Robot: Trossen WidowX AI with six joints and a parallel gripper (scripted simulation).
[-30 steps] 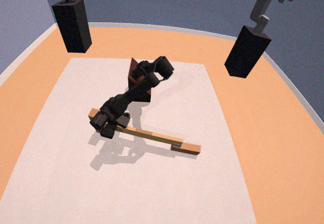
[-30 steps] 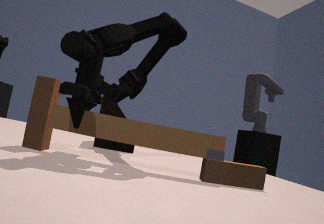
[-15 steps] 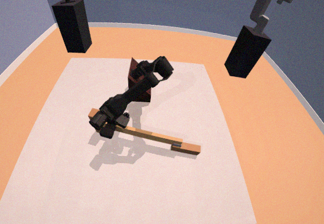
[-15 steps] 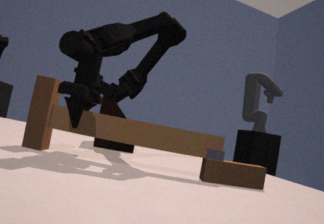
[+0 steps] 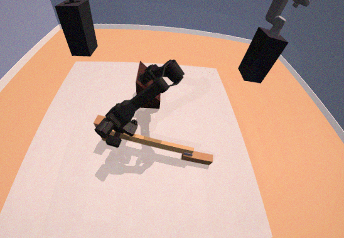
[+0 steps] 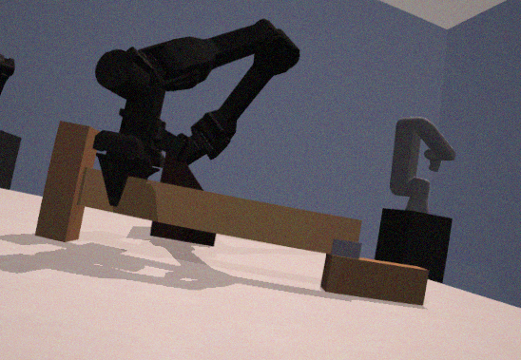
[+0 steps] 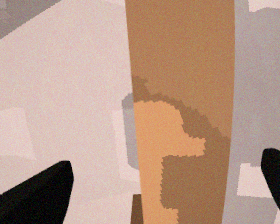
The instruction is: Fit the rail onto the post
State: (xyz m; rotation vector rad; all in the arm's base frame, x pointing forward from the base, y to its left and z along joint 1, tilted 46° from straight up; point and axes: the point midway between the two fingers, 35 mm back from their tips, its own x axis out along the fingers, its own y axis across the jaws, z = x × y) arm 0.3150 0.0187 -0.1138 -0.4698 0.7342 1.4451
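The long wooden rail [image 5: 157, 142] [image 6: 247, 217] [image 7: 180, 63] is off the table. Its left end sits against the upright wooden post [image 5: 99, 120] [image 6: 64, 182], and no pegs show between them. Its far end rests in the small blue-grey bracket [image 5: 188, 154] [image 6: 346, 249] on the low footboard block [image 5: 202, 158] [image 6: 376, 279]. My gripper [image 5: 114, 134] [image 6: 119, 187] [image 7: 168, 165] is open. It straddles the rail close to the post, with one finger on each side and a gap between each finger and the wood. In the wrist view the rail runs up the middle between the two dark fingertips.
The arm's dark red base [image 5: 147, 89] [image 6: 183, 232] stands behind the rail. A black pedestal [image 5: 76, 26] stands at the back left. Another black pedestal [image 5: 262, 54] [image 6: 414, 239] with a grey robot arm [image 5: 289, 1] [image 6: 418, 159] stands at the back right.
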